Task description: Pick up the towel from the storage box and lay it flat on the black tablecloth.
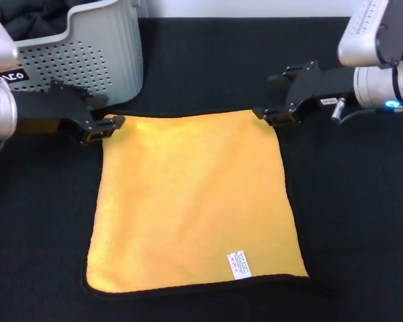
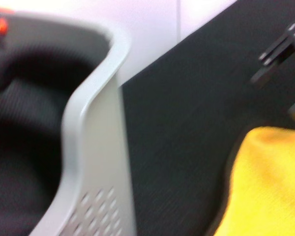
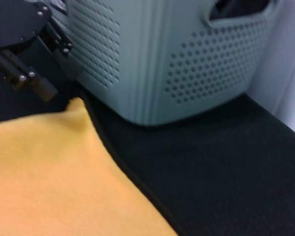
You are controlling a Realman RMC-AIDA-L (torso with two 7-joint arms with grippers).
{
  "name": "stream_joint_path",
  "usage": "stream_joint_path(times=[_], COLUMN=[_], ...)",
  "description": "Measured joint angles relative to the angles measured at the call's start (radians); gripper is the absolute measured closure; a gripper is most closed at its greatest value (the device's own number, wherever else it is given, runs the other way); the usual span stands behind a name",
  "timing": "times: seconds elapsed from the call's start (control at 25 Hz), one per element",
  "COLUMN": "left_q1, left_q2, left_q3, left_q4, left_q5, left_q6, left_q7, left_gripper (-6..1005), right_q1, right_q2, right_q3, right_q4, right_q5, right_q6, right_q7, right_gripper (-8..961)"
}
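The storage box [image 1: 87, 54] holds dark fabric and something orange-red. Beside it the towel [image 1: 195, 201] lies flat, yellow side up, on the black tablecloth [image 1: 356, 221], with bare cloth all round. The left gripper [image 1: 107, 127] and right gripper [image 1: 272, 115] are each open above a towel corner nearest the box.

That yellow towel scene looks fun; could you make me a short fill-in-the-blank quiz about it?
1. The towel lies spread out with its ____ side facing up.
2. The left gripper and the right gripper are each at a far ____ of the towel.
3. The storage box stands on the robot's ____ side.
4. The towel rests on the ____ tablecloth.

Missing words: yellow; corner; left; black
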Motion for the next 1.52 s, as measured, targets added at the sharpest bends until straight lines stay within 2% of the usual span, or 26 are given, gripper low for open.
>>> stream_joint_path(times=[0.2, 0.4, 0.56, 0.76, 0.92, 1.16, 1.32, 1.52], left_q1=[0.072, 0.145, 0.16, 0.158, 0.162, 0.147, 0.14, 0.14], left_q2=[-0.002, -0.001, -0.001, 0.016, 0.052, 0.11, 0.125, 0.127], left_q3=[0.001, -0.033, -0.08, -0.165, -0.171, -0.179, -0.179, -0.18], left_q4=[0.074, 0.067, 0.032, -0.041, -0.08, -0.215, -0.244, -0.245], left_q5=[-0.155, -0.399, -0.538, -0.683, -0.723, -0.722, -0.719, -0.719], left_q6=[0.148, 0.337, 0.505, 0.716, 0.759, 0.76, 0.759, 0.759], left_q7=[0.088, 0.263, 0.336, 0.352, 0.334, 0.349, 0.354, 0.348], left_gripper=[517, 516, 515, 508, 503, 500, 500, 500], right_q1=[-0.09, -0.204, -0.311, -0.408, -0.43, -0.411, -0.405, -0.402], right_q2=[0.004, 0.005, 0.005, 0.003, 0.003, 0.004, 0.003, 0.003], right_q3=[-0.007, -0.023, -0.049, -0.116, -0.153, -0.173, -0.176, -0.177], right_q4=[-0.13, -0.288, -0.416, -0.526, -0.512, -0.437, -0.417, -0.405], right_q5=[0.022, 0.128, 0.268, 0.397, 0.46, 0.515, 0.528, 0.529], right_q6=[0.141, 0.382, 0.521, 0.599, 0.606, 0.609, 0.611, 0.612], right_q7=[-0.002, -0.004, -0.008, -0.024, -0.07, -0.129, -0.145, -0.153], right_gripper=[258, 252, 252, 252, 252, 252, 252, 252])
